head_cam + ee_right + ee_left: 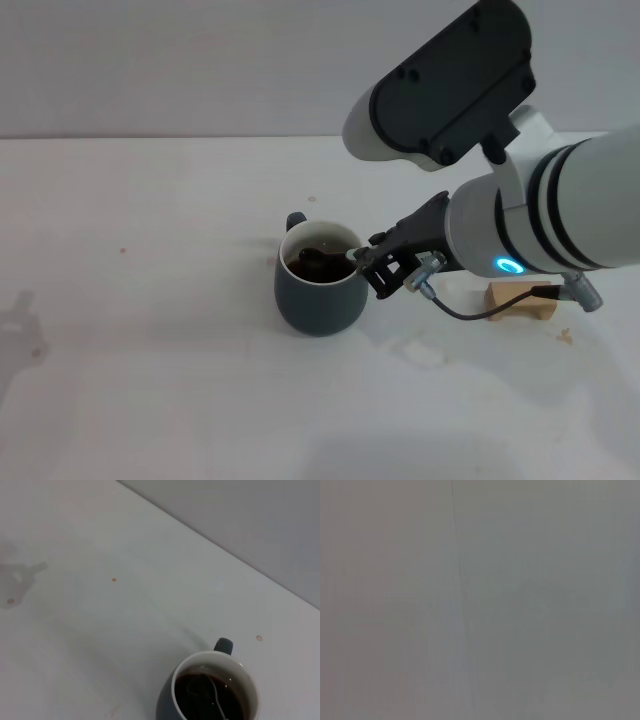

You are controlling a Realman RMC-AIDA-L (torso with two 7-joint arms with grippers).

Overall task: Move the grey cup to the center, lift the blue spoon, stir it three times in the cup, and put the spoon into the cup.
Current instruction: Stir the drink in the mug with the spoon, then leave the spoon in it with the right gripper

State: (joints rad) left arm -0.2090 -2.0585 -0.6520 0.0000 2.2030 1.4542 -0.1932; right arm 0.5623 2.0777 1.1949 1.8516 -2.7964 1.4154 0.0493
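Observation:
The grey cup (318, 290) stands near the middle of the white table, handle (296, 220) toward the far side, with dark brown liquid inside. It also shows in the right wrist view (210, 695). The blue spoon (322, 256) is in the cup: its metal bowl and neck (216, 700) lie in the liquid, and a pale bit of its handle shows at the cup's right rim. My right gripper (372, 270) is at that right rim, just above it, shut on the spoon's handle. My left gripper is out of view; the left wrist view shows only a blank grey surface.
A small wooden block (520, 300) lies on the table right of the cup, under my right arm, with a dark cable (470, 315) looping over it. A wet patch (415, 350) and a crumb (565, 337) lie nearby. The table's far edge (150, 138) meets a grey wall.

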